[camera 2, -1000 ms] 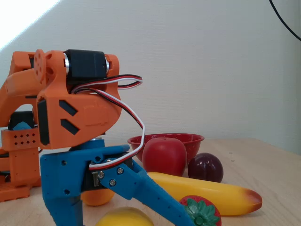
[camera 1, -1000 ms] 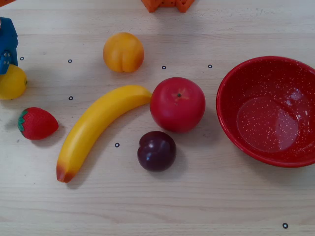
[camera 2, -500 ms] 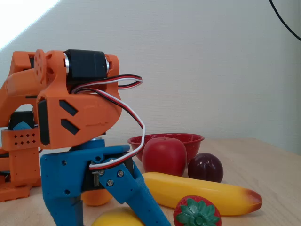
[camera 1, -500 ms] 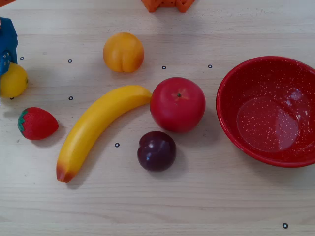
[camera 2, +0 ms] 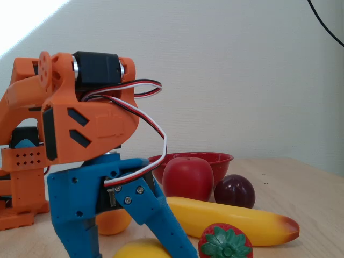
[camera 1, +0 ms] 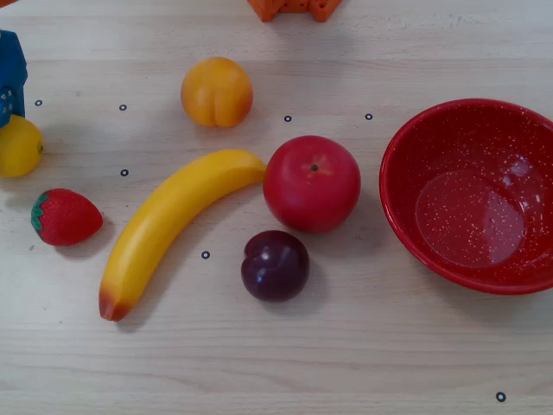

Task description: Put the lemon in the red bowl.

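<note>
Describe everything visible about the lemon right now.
The lemon is a small, plain bright-yellow oval toy with a smooth, plastic-looking skin. In the overhead view it lies on the wooden table at the far left edge, partly cut off, just below the blue gripper, whose tip seems to meet its top. The strawberry sits below it, apart. In the fixed view its top shows between the open blue fingers, not clamped.

- The table [camera 1: 285, 363] is pale wood with fine grain running across it in the overhead view.
- Small dark ring marks [camera 1: 500, 397] dot its surface.
- In the fixed view, a plain off-white wall [camera 2: 231, 75] stands behind the table's far edge.
- A bright patch of light [camera 2: 24, 21] falls across that wall's upper left.
- A black cable [camera 2: 325, 24] hangs at the upper right.
</note>
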`<state>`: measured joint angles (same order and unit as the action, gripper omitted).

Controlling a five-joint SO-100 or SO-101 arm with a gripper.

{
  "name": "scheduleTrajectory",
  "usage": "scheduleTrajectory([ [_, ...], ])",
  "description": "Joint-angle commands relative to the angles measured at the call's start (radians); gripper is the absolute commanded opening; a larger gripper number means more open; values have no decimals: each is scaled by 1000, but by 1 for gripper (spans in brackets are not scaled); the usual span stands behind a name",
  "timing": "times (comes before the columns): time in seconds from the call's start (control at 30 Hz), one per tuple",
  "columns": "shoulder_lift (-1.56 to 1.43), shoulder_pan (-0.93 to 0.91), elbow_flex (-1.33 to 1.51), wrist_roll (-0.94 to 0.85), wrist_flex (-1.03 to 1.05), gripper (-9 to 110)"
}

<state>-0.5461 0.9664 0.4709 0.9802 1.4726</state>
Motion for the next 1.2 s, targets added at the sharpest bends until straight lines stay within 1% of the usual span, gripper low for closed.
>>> scheduleTrajectory([
  [0.0, -34, -6, -34, 43, -8, 16],
  [0.03, -34, -6, -34, 51, -5, 10],
  [0.07, -34, -6, -34, 58, 0, 1],
  [0.27, -51, -11, -84, 0, 58, 0],
  [0.5, -184, -38, -87, -63, 167, 0],
  [0.67, -333, -57, 52, -78, 196, 0],
  [0.9, -569, -95, 336, -97, 138, 0],
  [1.17, -828, -204, 589, -158, 141, 0],
])
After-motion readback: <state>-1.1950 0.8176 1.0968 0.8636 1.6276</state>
